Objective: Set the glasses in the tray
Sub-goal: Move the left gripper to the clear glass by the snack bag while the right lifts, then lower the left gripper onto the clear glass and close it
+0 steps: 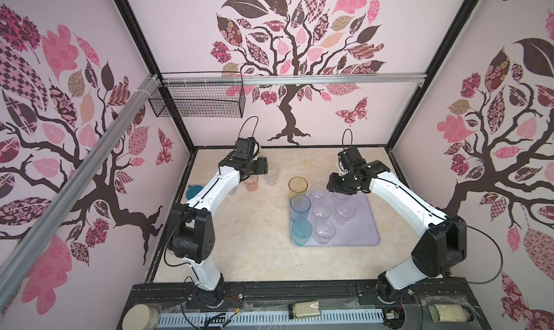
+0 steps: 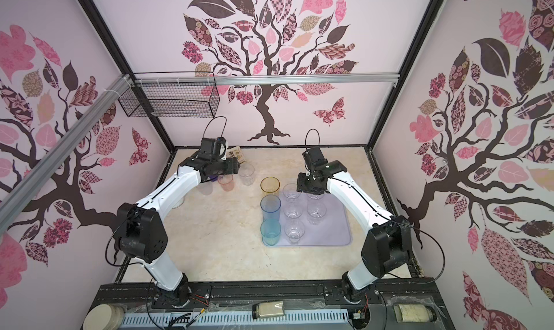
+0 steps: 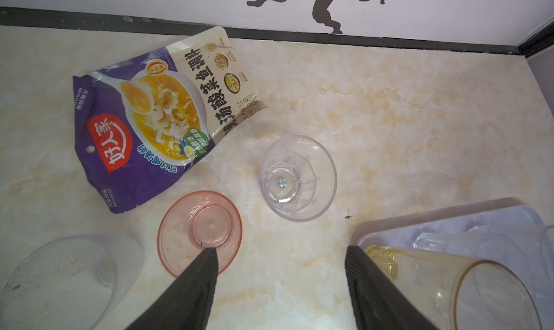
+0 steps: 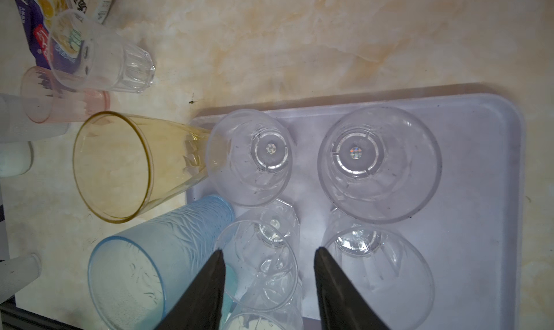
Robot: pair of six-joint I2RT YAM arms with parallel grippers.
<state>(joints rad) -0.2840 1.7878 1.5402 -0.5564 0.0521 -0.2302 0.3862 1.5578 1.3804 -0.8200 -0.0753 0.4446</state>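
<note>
The lavender tray (image 1: 364,223) holds a tall amber glass (image 1: 298,187), a tall blue glass (image 1: 300,207) and a teal glass (image 1: 302,231) along its left edge, with several clear glasses (image 4: 379,163) beside them. Off the tray, at the back left, stand a pink glass (image 3: 199,234), a clear glass (image 3: 296,177) and a frosted clear glass (image 3: 60,277). My left gripper (image 3: 280,250) hangs open over bare table between the pink and amber glasses, one fingertip overlapping the pink rim. My right gripper (image 4: 269,250) hovers open above the tray's clear glasses, gripping nothing.
A purple soup packet (image 3: 150,118) lies flat near the back wall behind the pink glass. A white jar with a teal lid (image 1: 193,192) sits by the left arm. A wire basket (image 1: 198,102) hangs on the back wall. The tray's right edge is bare.
</note>
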